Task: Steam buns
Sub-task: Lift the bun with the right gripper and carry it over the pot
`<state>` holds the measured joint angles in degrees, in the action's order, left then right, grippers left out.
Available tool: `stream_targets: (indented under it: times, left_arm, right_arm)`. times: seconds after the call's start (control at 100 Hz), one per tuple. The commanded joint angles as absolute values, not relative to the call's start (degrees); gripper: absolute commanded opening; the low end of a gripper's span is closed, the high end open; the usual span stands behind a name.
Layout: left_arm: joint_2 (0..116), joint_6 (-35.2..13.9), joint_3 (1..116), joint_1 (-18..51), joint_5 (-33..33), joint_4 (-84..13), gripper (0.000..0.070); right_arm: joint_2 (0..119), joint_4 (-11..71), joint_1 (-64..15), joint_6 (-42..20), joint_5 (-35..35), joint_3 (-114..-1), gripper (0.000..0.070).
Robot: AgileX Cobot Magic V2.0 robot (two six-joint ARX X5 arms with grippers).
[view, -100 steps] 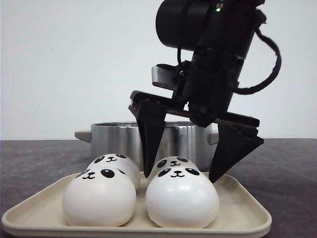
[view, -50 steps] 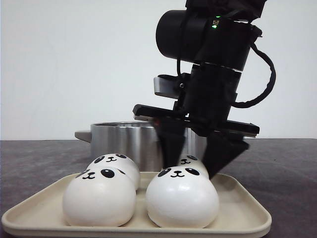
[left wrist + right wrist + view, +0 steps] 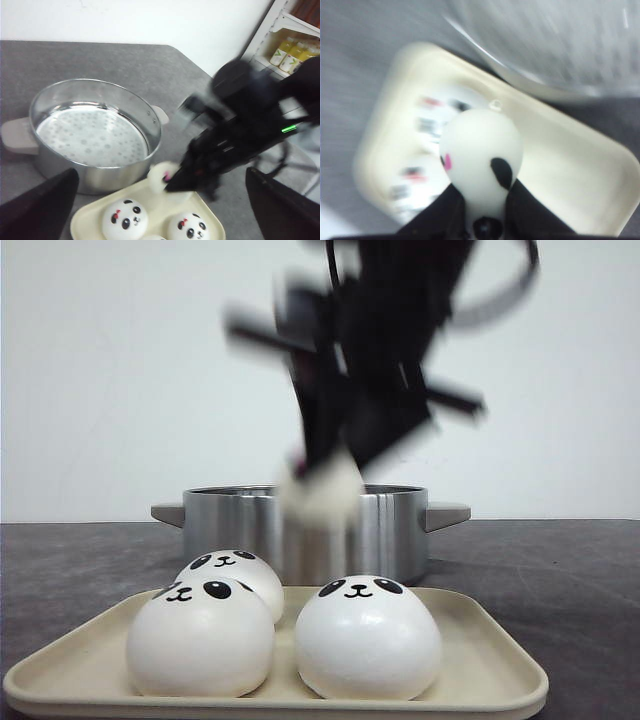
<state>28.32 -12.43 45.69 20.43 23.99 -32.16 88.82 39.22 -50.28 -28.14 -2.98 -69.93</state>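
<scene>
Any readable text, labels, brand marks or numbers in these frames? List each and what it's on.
No text can be read in any view.
Bottles on the shelf: labels too small and blurred to read.
Buns: painted panda faces only, no writing.
Steamer pot and tray: no visible markings.
Right claw, holding a bun: motion-blurred, nothing legible; a green light glows on the arm.

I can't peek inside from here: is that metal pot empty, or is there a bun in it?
Empty. The left wrist view shows the pot holding only its bare perforated steaming plate.
</scene>
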Motion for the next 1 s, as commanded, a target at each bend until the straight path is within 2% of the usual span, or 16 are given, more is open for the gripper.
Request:
stream_targets:
  times: [0.0, 0.15, 0.27, 0.51, 0.68, 0.99]
  left_arm:
    - [28.4, -11.3, 46.7, 20.7, 22.9, -31.1, 0.0700]
    - [28.4, -11.2, 46.7, 20.7, 20.7, -30.2, 0.0700]
    - [28.4, -11.2, 46.7, 20.7, 19.2, -28.8, 0.0700]
    - [28.4, -11.2, 46.7, 20.6, 18.9, -27.5, 0.0700]
    - [28.5, -11.2, 46.7, 20.6, 18.9, -27.5, 0.0700]
    - [28.5, -11.2, 46.7, 20.6, 18.6, -27.5, 0.0700]
  right_arm:
    - [87.4, 41.1, -51.9, -26.2, -2.7, -73.0, 0.0000]
    - [84.9, 41.5, -53.5, -21.9, 1.8, -80.5, 0.0000]
    - [85.5, 39.5, -51.5, -19.4, 6.3, -86.3, 0.0000]
    - [91.8, 36.0, -42.5, -16.8, 5.7, -93.3, 0.0000]
    - [99.3, 35.3, -36.4, -16.5, 1.3, -95.2, 0.0000]
    - [112.5, 33.0, -31.7, -15.8, 0.0, -95.7, 0.0000]
